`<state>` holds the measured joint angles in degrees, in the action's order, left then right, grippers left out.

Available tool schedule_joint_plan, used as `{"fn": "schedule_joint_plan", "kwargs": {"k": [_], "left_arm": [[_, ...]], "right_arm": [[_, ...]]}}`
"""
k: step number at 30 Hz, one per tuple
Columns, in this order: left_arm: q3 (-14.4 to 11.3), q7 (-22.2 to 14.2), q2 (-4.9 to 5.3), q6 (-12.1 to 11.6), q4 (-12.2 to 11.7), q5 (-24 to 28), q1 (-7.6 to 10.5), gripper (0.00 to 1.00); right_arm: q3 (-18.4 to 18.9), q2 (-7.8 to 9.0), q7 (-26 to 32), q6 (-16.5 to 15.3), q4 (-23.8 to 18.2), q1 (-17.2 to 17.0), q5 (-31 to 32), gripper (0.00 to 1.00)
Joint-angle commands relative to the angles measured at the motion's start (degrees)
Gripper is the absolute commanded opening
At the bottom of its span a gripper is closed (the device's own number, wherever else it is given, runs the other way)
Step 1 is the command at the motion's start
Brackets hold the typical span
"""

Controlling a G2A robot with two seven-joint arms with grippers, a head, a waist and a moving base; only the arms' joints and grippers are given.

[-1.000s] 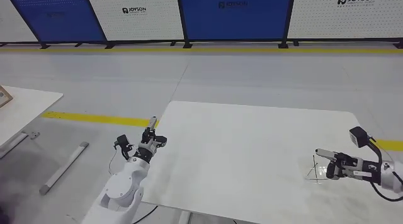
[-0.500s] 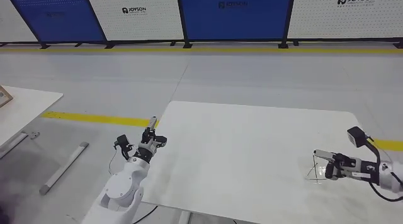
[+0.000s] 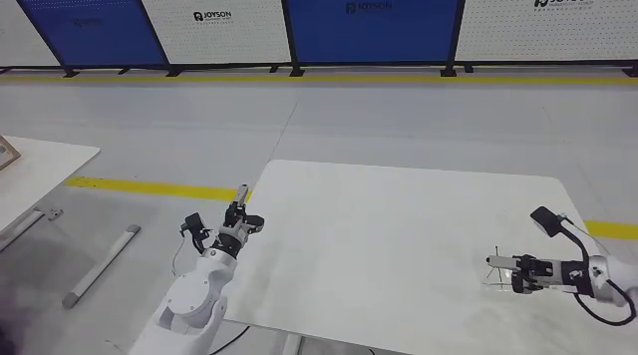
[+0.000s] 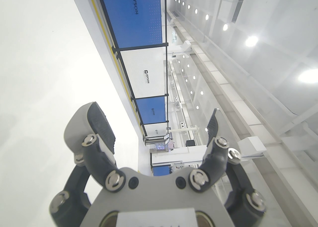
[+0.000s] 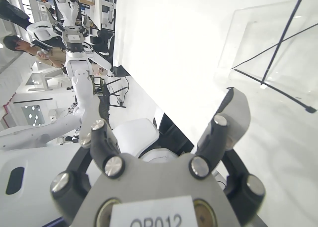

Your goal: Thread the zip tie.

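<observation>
White table, zip ties, blue panels

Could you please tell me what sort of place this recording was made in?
Probably a factory-style hall or robot test floor: blue and white perforated partition panels line the far side, yellow lines mark the grey floor, and rows of ceiling lights sit high overhead.

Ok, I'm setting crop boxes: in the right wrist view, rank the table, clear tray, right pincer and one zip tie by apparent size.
1. white table
2. right pincer, large only through nearness to the camera
3. clear tray, cut by the frame edge, so unsure against the pincer
4. black zip tie, a thin strip
</observation>
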<state>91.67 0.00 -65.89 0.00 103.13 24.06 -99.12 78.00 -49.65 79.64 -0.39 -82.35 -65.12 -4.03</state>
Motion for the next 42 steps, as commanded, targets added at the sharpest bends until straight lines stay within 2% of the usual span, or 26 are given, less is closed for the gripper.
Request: {"fn": "schedule_joint_plan", "kwargs": {"k": [1,9,12,18,20,22,25,37,39,42], "left_arm": [[0.00,0.00,0.00,0.00,0.00,0.00,0.00,1.00],[0.00,0.00,0.00,0.00,0.00,0.00,0.00,1.00],[0.00,0.00,0.00,0.00,0.00,0.00,0.00,1.00],[0.00,0.00,0.00,0.00,0.00,0.00,0.00,1.00],[0.00,0.00,0.00,0.00,0.00,0.00,0.00,1.00],[0.00,0.00,0.00,0.00,0.00,0.00,0.00,1.00],[0.00,0.00,0.00,0.00,0.00,0.00,0.00,1.00],[0.00,0.00,0.00,0.00,0.00,0.00,0.00,1.00],[0.00,0.00,0.00,0.00,0.00,0.00,0.00,1.00],[0.00,0.00,0.00,0.00,0.00,0.00,0.00,1.00]], "right_arm": [[0.00,0.00,0.00,-0.01,0.00,0.00,0.00,1.00],[0.13,0.02,0.00,-0.34,-0.03,-0.07,-0.33,1.00],[2.42,0.64,0.00,-2.75,0.82,-1.63,-1.12,1.00],[9.57,2.11,-1.18,-3.48,-0.30,-6.19,-1.46,1.00],[11.52,2.40,-1.86,-3.41,-0.20,-7.43,-2.36,1.00],[12.93,2.72,-3.75,-0.77,-0.08,-8.43,-0.80,1.00],[11.08,2.91,-1.65,3.09,-0.31,-7.40,1.78,1.00],[10.88,2.98,-2.06,3.03,0.04,-7.35,2.85,1.00],[10.67,3.20,-0.41,3.22,0.94,-6.51,3.59,1.00],[7.24,3.49,0.00,4.93,1.99,-4.44,5.41,1.00]]}}
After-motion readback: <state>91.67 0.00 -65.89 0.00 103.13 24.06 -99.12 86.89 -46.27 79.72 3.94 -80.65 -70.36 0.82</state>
